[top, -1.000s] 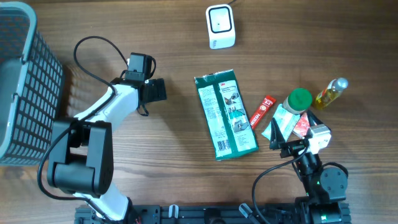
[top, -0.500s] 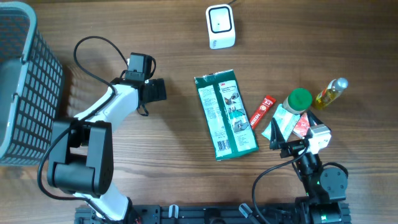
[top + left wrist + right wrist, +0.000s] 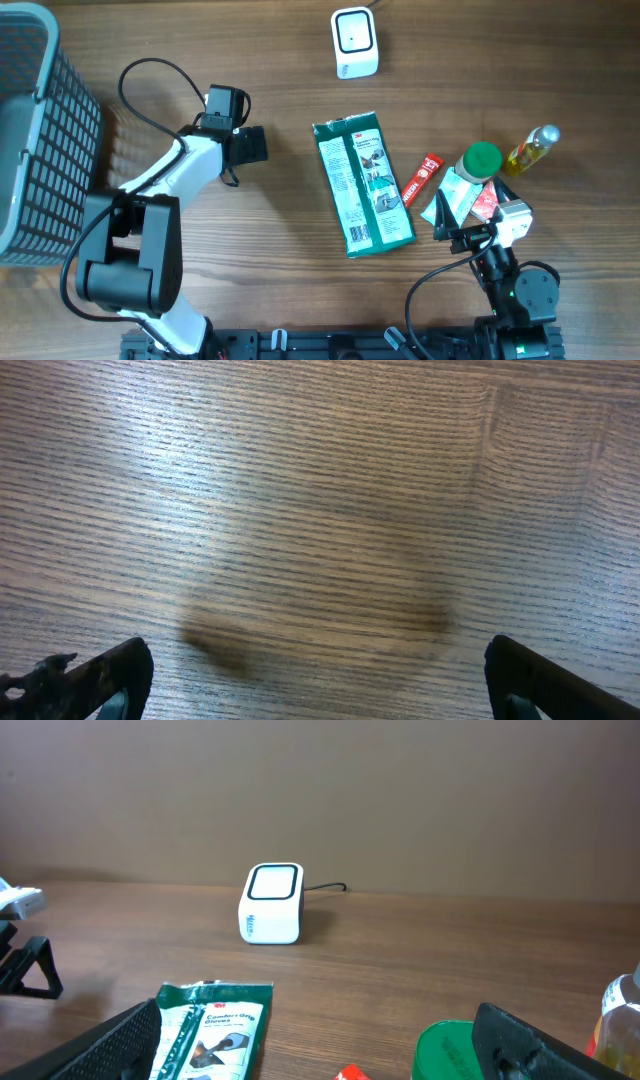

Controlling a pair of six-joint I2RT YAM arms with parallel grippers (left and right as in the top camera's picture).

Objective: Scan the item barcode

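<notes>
My left claw: wide, above table; my right claw: wide; scanner ahead; green packet near, ahead-left.

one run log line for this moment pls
phase: before pickup | left gripper: open, empty | right gripper: open, empty | green packet: flat on table | scanner: upright, far side

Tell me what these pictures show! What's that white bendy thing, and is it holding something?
That is a robot arm, one of two at a wooden table. One picture looks down from above; the other two come from little cameras on each arm's wrist. The left claw hangs open over bare wood, and the right claw is open too, so nothing is held. On the table lie a green packet, a red sachet, a green-lidded jar, a small bottle, a white scanner box and a grey basket.
</notes>
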